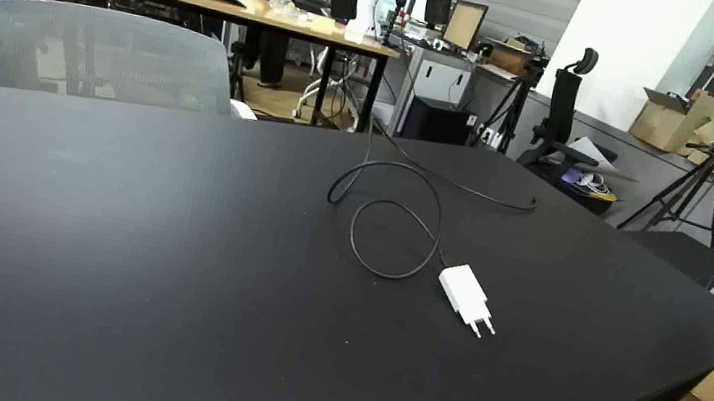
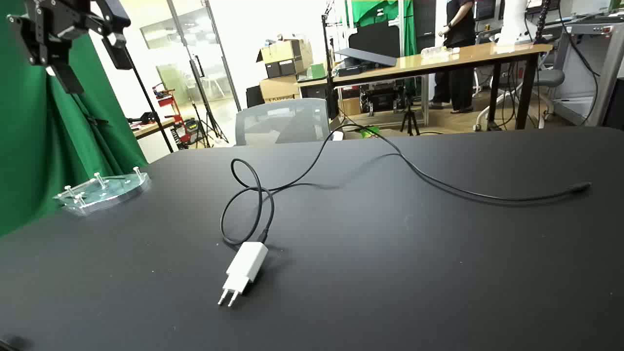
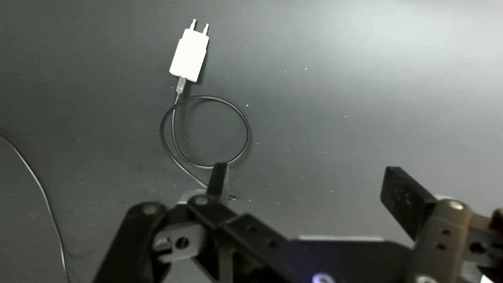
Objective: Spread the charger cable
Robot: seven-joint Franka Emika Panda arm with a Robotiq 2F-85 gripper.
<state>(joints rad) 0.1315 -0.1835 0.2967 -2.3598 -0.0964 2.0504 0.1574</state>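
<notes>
Hanging over the black table [image 1: 166,284], the gripper [image 3: 308,173] holds nothing, jaws wide apart. The charger cable [image 2: 261,189] lies there, looped beside its white plug [image 2: 246,265] (a lazy coil); I'd call this lining-up, with lowering onto a loop next.

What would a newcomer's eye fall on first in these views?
Probably the bright white charger plug, lying unplugged on the black table. Next, the black cable looping off the plug's back end, then the fingers, spread wide apart at the bottom of the wrist view.
</notes>
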